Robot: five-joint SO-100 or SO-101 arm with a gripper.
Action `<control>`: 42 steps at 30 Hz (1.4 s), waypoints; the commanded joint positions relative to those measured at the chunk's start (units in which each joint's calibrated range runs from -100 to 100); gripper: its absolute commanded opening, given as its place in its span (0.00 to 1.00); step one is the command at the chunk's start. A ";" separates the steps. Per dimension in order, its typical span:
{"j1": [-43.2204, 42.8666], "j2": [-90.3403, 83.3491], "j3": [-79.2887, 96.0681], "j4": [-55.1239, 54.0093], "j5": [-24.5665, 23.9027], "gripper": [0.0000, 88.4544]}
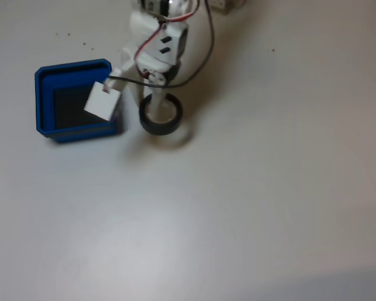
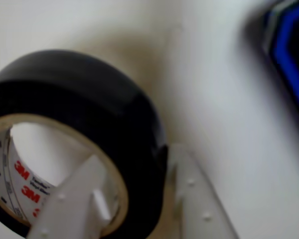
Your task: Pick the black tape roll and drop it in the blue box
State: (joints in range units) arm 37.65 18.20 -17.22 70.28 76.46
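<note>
In the fixed view the black tape roll [image 1: 161, 116] hangs just right of the blue box [image 1: 72, 66], and its shadow falls on the table a little below and to the right. My gripper [image 1: 154, 110] comes down from the top edge and is shut on the roll's wall. The wrist view shows the black tape roll [image 2: 89, 114] close up, with its beige core and red 3M print. One white finger [image 2: 79, 199] sits inside the ring and the other [image 2: 194, 199] outside it. The blue box [image 2: 289, 50] is blurred at the upper right.
A white square block [image 1: 102, 100] on the arm overlaps the box's right wall in the fixed view. Black and red cables [image 1: 194, 69] loop beside the arm. The pale table [image 1: 238, 213] stretches open below and to the right.
</note>
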 commanded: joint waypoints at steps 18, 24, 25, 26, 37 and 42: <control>16.62 -0.65 -11.53 -7.08 0.32 0.01; 21.21 2.20 -11.53 -8.98 0.32 0.01; 21.99 2.45 -11.53 -9.06 0.32 0.01; 22.68 2.87 -11.53 -9.14 0.41 0.01; 25.12 7.46 -11.35 -9.14 0.41 0.01; 25.12 9.47 -11.44 -9.14 0.41 0.01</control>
State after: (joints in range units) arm 62.39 28.20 -24.57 62.40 76.63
